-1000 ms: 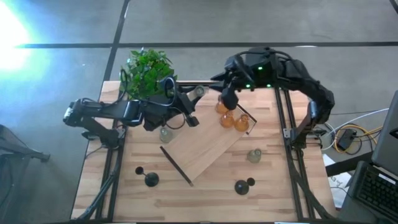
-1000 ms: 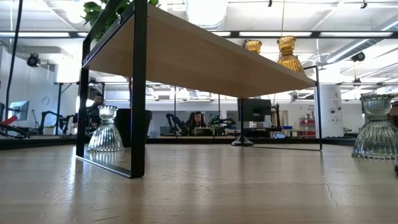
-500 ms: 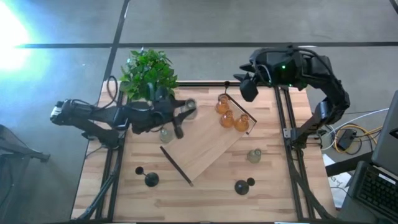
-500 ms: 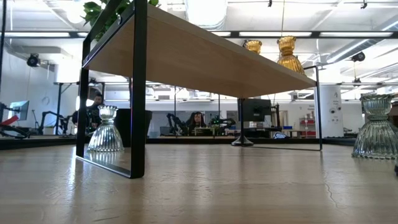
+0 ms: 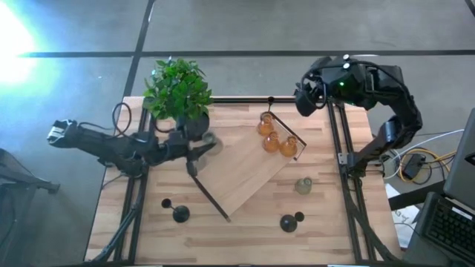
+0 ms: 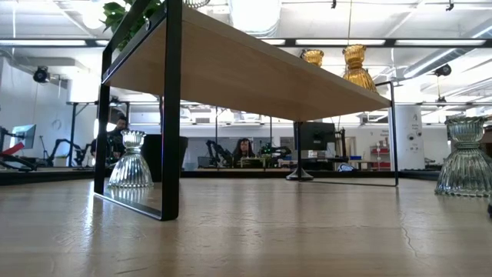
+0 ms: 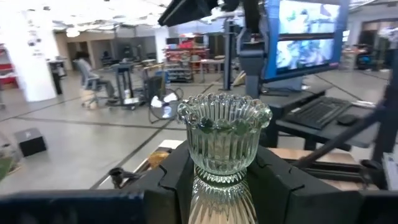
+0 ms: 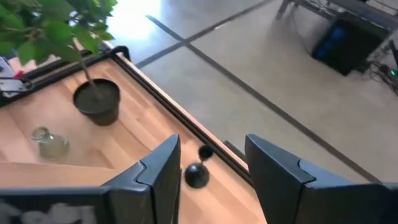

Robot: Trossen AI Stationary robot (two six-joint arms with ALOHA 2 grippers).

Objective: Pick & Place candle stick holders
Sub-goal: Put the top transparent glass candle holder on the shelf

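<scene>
From above, my left gripper (image 5: 202, 141) holds a pale green-grey holder (image 5: 208, 138) near the bench's (image 5: 245, 230) far-left corner; three amber holders (image 5: 272, 138) stand on the shelf (image 5: 245, 174).

In my left wrist view, the ribbed holder (image 7: 222, 146) sits clamped.

My right gripper (image 8: 208, 171) hangs apart, empty. I read no writing.
</scene>
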